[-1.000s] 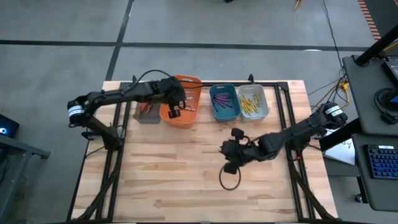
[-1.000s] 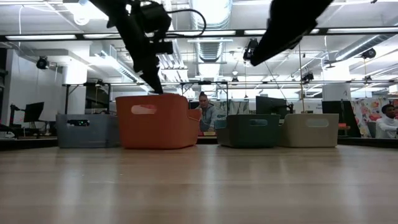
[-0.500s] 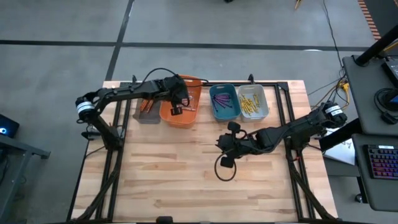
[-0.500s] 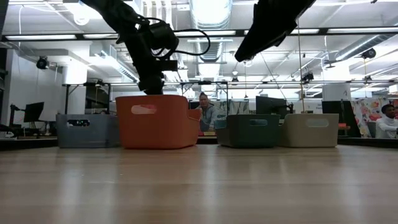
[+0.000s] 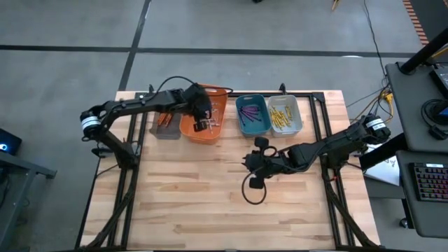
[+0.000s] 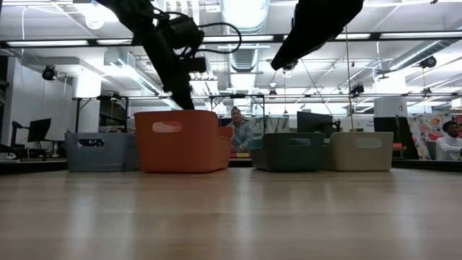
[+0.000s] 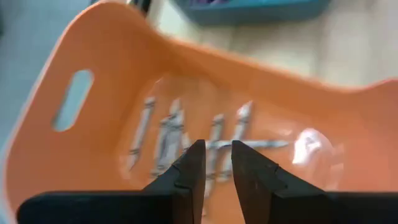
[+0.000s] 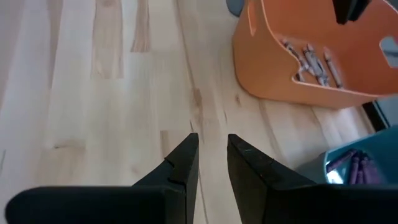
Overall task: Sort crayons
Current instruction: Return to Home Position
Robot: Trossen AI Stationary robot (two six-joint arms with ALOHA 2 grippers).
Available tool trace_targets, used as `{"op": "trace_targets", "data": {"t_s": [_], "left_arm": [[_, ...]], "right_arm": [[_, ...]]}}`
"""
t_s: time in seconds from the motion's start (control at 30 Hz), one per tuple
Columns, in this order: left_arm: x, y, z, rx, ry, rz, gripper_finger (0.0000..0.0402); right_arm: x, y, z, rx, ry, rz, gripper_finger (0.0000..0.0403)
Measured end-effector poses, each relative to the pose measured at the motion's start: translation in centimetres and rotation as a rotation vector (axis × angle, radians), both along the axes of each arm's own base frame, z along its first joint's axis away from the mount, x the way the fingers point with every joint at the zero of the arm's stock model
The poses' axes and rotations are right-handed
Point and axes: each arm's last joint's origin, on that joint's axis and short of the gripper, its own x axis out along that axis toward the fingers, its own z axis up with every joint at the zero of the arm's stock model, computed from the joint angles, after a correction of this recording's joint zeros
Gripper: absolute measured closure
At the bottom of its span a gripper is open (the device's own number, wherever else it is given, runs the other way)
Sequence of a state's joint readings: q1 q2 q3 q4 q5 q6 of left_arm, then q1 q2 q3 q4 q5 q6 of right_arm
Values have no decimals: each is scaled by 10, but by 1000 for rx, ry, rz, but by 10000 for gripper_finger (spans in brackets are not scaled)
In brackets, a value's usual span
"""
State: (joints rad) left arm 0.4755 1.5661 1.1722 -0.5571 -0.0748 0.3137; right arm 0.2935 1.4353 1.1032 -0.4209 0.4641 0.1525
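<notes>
Left wrist view: left claw, narrowly parted and empty, hangs over paper-wrapped crayons in the smooth orange plastic bin; right claw, slightly parted, empty, above the wood-plank bench.

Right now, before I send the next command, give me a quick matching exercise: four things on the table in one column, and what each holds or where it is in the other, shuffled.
Things:
1. orange bin
2. teal bin
3. beige bin
4. right gripper

States:
A. holds yellow crayons
B. over bare table, holding nothing
C. holds purple crayons
D. left gripper right above it

Pairs: 1-D, 2-C, 3-A, 4-B
</notes>
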Motion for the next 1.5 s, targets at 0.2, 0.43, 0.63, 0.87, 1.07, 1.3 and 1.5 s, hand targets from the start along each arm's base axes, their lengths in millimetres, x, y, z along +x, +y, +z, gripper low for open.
{"op": "trace_targets", "data": {"t_s": [0.2, 0.43, 0.63, 0.87, 1.07, 1.3, 1.5], "left_arm": [[-8, -29, 17, -115, -183, -75, 343], [-29, -89, 32, -103, -397, -230, 353], [-70, -116, 36, -82, -533, -311, 354], [-118, -125, 25, -87, -706, -281, 354], [-145, -129, 19, -83, -806, -276, 354], [-167, -133, 9, -65, -872, -284, 355], [-181, -135, 0, -57, -928, -286, 355]], "right_arm": [[5, -4, -2, -2, -27, 99, 328], [11, -19, -7, -2, -80, 197, 328], [5, -45, -10, 34, -106, 222, 328], [-10, -71, -11, 84, -160, 233, 328], [-25, -83, -11, 100, -219, 251, 328], [-46, -94, -7, 77, -257, 234, 328], [-69, -103, -5, 53, -323, 207, 328]]}}
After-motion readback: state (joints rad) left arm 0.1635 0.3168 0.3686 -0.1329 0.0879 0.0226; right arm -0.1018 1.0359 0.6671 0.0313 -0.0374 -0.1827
